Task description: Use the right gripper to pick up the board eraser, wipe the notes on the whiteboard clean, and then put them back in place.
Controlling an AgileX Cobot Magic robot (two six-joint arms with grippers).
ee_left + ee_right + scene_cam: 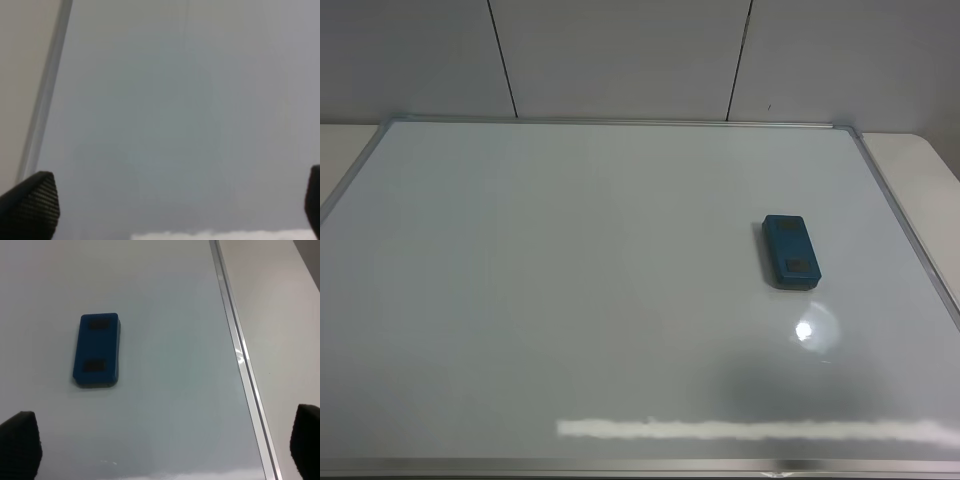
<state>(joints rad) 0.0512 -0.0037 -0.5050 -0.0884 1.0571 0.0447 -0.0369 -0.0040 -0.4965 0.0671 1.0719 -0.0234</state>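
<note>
The teal-blue board eraser [791,251] lies flat on the whiteboard [570,300] toward its right side; it also shows in the right wrist view [97,350]. No black marker notes show on the board in any view. Neither arm shows in the exterior high view. My right gripper [165,450] is open and empty, its fingertips [20,442] wide apart, held above the board short of the eraser. My left gripper [175,200] is open and empty over bare board near the silver frame [47,90].
The silver frame [240,355] runs along the board's right edge, with beige table [920,170] beyond it. A grey panelled wall [620,55] stands behind. Light glare lies near the board's front edge [750,428].
</note>
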